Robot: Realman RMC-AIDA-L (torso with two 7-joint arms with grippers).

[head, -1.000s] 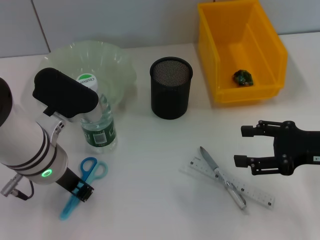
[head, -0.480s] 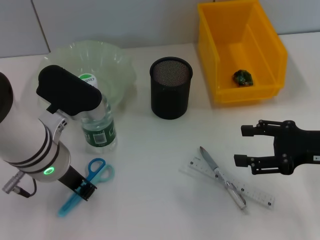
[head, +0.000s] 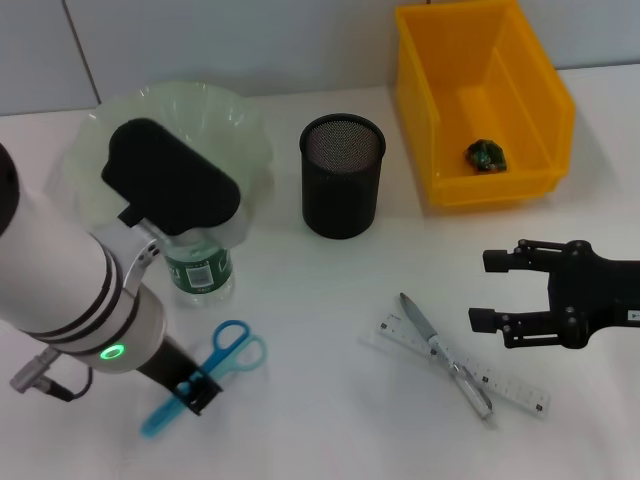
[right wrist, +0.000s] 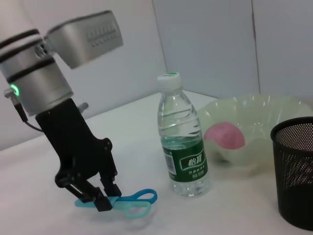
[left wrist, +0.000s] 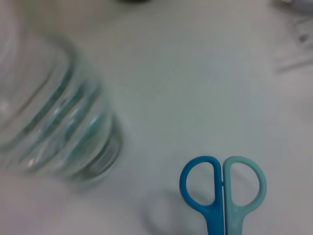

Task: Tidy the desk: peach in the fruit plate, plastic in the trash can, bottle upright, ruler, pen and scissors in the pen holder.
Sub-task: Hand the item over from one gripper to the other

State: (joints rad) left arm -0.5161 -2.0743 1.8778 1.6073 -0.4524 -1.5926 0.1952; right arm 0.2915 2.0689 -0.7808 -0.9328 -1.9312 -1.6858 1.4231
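Note:
My left gripper (head: 193, 390) is shut on the blades of the blue scissors (head: 228, 349), at the front left of the table; the right wrist view shows this grip (right wrist: 104, 201), with the scissors (right wrist: 134, 200) held about level just above the table. The handles show in the left wrist view (left wrist: 222, 188). The bottle (head: 201, 268) stands upright beside the fruit plate (head: 238, 122), which holds the pink peach (right wrist: 225, 136). A silver pen (head: 445, 355) lies across the clear ruler (head: 515, 390). My right gripper (head: 481, 292) is open and empty, right of them.
The black mesh pen holder (head: 342, 175) stands at centre back. The yellow bin (head: 415, 100) at the back right holds a green piece of plastic (head: 487, 155). My left arm's body covers much of the plate and bottle in the head view.
My left arm has moved right and toward the table's front, carrying the scissors with it. The right arm, pen and ruler have not moved.

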